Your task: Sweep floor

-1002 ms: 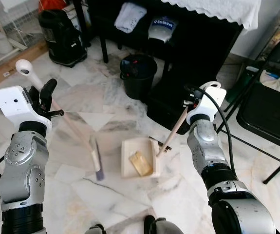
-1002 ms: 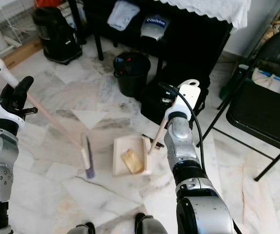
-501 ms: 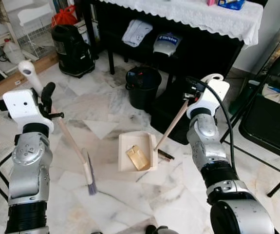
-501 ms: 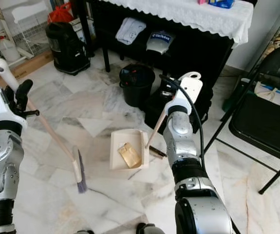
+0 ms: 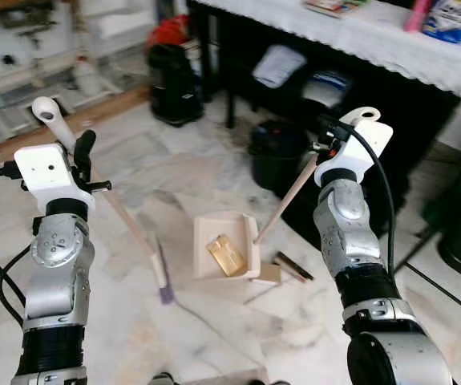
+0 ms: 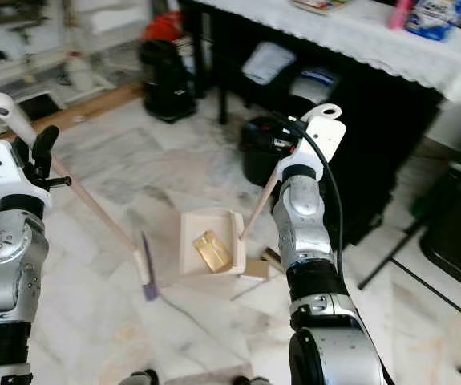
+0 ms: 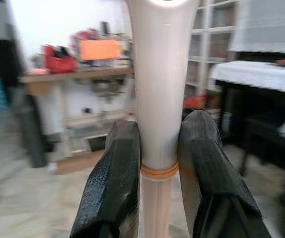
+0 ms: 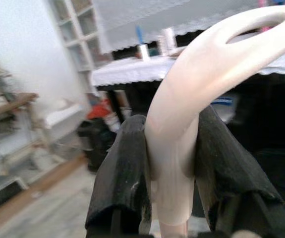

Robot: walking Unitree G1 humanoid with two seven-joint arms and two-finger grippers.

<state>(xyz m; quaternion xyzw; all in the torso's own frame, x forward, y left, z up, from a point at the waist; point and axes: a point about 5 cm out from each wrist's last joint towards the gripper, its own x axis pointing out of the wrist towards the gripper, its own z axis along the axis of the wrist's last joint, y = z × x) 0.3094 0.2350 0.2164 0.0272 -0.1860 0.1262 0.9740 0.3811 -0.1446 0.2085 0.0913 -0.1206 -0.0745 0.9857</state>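
My left gripper (image 7: 158,163) is clamped on the upper handle of the broom (image 5: 126,224), fingers (image 7: 113,183) pressed tight on both sides of the pale shaft just below its looped end; the broom slants down across the marble floor (image 5: 214,321) with its purple-tipped head (image 5: 163,282) low at the floor, just left of the dustpan (image 5: 224,255); my right gripper (image 8: 172,163) is closed around the curved top of the dustpan handle (image 5: 286,199), holding the pan with its tray lifted off the floor; a yellowish piece of debris (image 5: 226,257) already lies inside the tray; a small tan scrap (image 5: 267,273) and a dark stick-like item (image 5: 294,266) lie on the floor just right of the pan, outside it; black bin (image 5: 272,154) stands further back under the table; I judge this as the collecting step, mid-task; next move calls for turning left, away from the loose bits, while I keep the pan steady and raised with the debris in it.
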